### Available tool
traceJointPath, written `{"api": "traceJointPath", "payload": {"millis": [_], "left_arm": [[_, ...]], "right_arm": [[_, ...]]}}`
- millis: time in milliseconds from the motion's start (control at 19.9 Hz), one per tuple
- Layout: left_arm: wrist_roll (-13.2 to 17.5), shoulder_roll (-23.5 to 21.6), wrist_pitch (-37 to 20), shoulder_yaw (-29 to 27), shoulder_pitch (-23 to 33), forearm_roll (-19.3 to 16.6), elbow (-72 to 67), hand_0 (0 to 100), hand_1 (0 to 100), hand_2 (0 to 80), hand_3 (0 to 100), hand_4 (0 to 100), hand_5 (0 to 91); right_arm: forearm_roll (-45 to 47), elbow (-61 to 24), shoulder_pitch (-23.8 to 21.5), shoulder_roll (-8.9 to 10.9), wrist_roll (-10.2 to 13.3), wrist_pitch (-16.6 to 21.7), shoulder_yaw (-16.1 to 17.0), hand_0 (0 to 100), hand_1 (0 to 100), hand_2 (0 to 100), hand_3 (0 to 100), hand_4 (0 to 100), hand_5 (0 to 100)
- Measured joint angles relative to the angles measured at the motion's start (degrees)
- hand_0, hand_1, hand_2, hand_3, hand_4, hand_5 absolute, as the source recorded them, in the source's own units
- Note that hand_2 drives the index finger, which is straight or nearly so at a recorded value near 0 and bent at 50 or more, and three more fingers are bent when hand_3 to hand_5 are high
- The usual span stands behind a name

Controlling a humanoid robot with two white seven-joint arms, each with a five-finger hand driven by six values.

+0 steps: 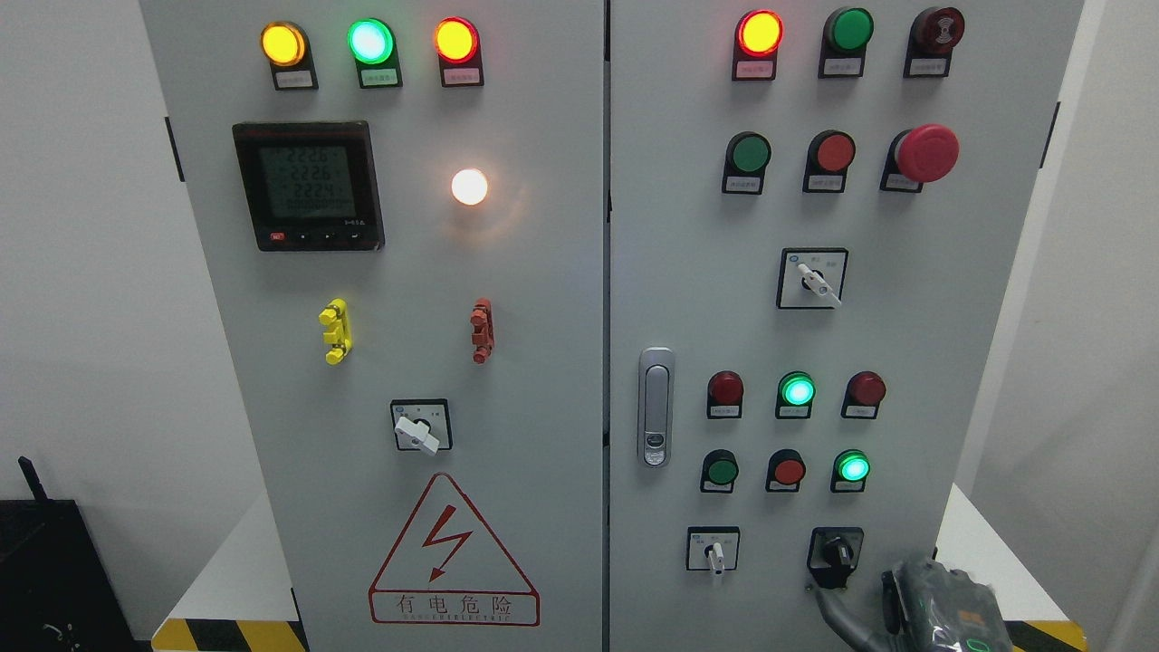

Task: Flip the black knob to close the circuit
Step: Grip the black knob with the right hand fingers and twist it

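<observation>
Approach was under way: the right hand hung just beside the black knob, whether its fingers were spread I couldn't tell; next, probably gripping and turning it

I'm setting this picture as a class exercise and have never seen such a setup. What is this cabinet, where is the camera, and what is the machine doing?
The camera sits on a humanoid robot's head, facing a grey electrical cabinet with two doors. The doors carry indicator lamps, push buttons, a digital meter, a red emergency stop button and several rotary switches. A lightning warning sign marks electrical danger. At the lower right, the robot's right hand reaches up from the bottom edge; a grey finger touches just under the black knob. Whether the hand grips the knob cannot be told. The left hand is out of view.
</observation>
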State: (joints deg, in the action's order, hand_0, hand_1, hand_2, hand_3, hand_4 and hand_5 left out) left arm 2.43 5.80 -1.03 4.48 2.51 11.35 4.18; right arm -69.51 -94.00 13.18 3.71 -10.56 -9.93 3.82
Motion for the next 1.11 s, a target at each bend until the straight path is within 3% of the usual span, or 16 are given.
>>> {"api": "traceJointPath", "payload": {"millis": [1106], "left_arm": [[0.00, 0.00, 0.00, 0.00, 0.02, -0.03, -0.02, 12, 56, 0.0, 0, 0, 0.0]], "right_arm": [[0.47, 0.67, 1.18, 0.12, -0.42, -0.81, -0.07, 0, 5, 92, 100, 90, 96]]}}
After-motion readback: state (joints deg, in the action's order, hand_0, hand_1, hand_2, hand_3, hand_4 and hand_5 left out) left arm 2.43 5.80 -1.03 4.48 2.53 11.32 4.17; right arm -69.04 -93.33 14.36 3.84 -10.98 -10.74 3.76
